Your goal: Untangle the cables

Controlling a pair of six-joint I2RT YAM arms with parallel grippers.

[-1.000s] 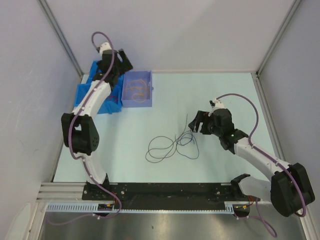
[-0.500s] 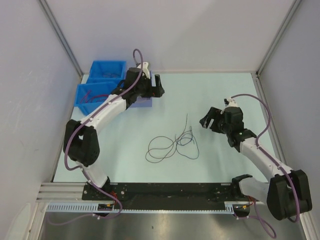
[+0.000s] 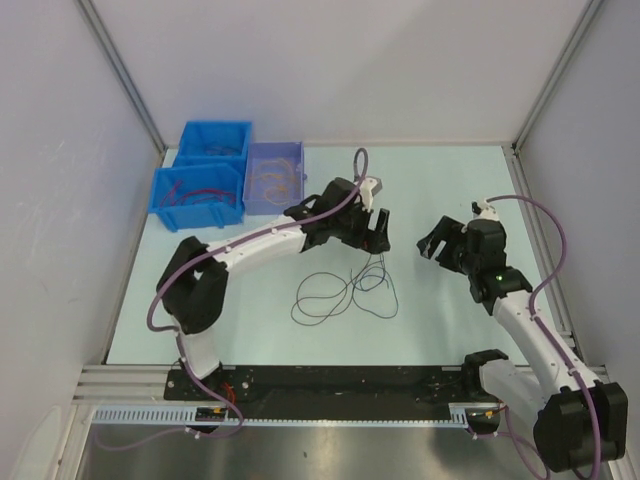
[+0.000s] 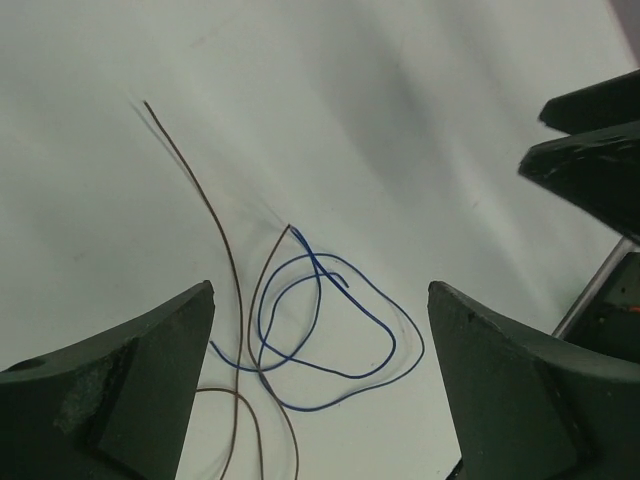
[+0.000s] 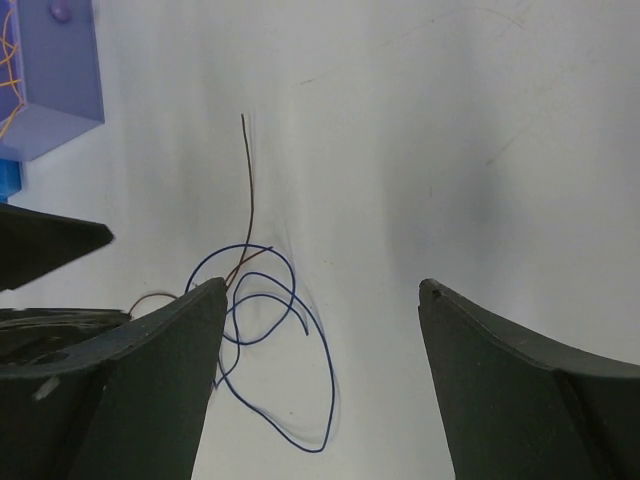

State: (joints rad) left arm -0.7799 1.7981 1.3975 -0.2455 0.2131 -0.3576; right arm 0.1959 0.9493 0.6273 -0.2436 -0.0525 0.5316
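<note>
2 wires [image 3: 370, 280] (1 blue, 1 brown) lie crossed on the table [image 3: 250, 300], not yet parted. The left gripper [image 3: 375, 232] and right gripper [image 3: 437, 240] hang open and empty near them. Other wires sit sorted in the boxes [image 3: 275, 210].

The table [image 3: 250, 330] is a smooth, matt pale-green sheet. On it the cables [image 4: 300, 310] look thin, plastic-coated and faintly glossy. Above it, the left gripper [image 4: 320, 295] has matt dark plastic fingers [image 4: 110, 400], scuffed pale. At its far-left corner, the purple bin [image 5: 55, 70] is smooth plastic.

I operate in a robot lab cell: white panel walls [image 3: 400, 60], aluminium frame [image 3: 120, 70], pale table [image 3: 450, 180], blue bins [image 3: 200, 219].
</note>
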